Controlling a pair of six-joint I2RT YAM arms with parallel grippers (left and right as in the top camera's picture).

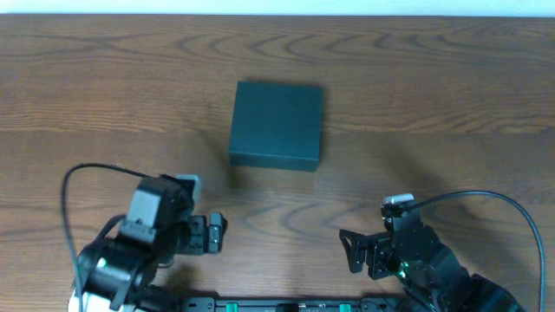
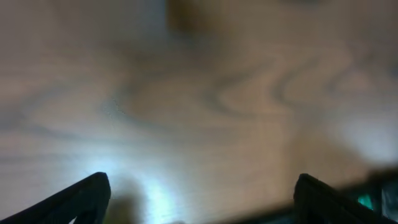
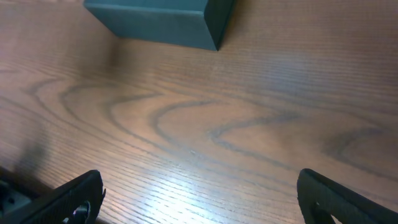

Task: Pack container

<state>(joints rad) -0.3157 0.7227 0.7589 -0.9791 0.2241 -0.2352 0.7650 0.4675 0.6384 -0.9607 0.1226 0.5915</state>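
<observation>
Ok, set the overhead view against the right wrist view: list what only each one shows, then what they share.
Only overhead: the left gripper, open over bare wood, the cables of both arms, and the whole closed top of the container, which stands clear of both grippers. Only right wrist: a low, close look at the container's near wall and corner. Both: the container, the wooden table, and the right gripper, open and empty.
</observation>
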